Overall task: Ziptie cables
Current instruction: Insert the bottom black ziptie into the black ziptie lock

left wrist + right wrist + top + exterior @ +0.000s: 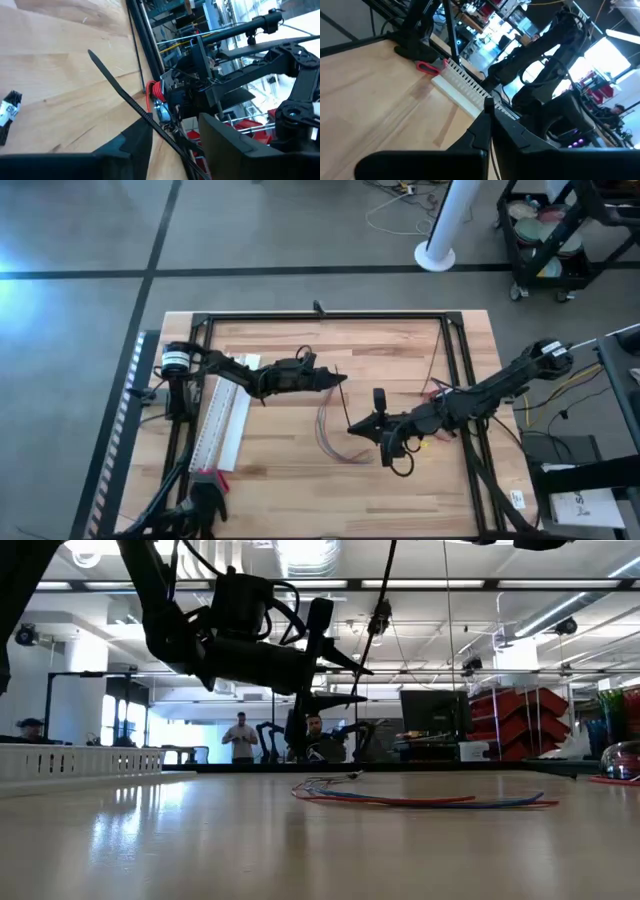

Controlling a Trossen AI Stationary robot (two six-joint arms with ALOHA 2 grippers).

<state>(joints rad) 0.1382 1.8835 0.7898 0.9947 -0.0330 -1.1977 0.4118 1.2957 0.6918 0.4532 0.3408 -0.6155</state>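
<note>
Here, my left gripper (pixel 340 377) pinches one end of a black zip tie (pixel 125 95), and my right gripper (pixel 352 427) has its fingers pressed together on the other end, both above the wooden table (pixel 400 350). The cables (pixel 335 435) lie loose on the boards between my grippers. A white slotted strip (pixel 225 420) lies under my left arm. Beyond the table, people stand among screens and red bins.
</note>
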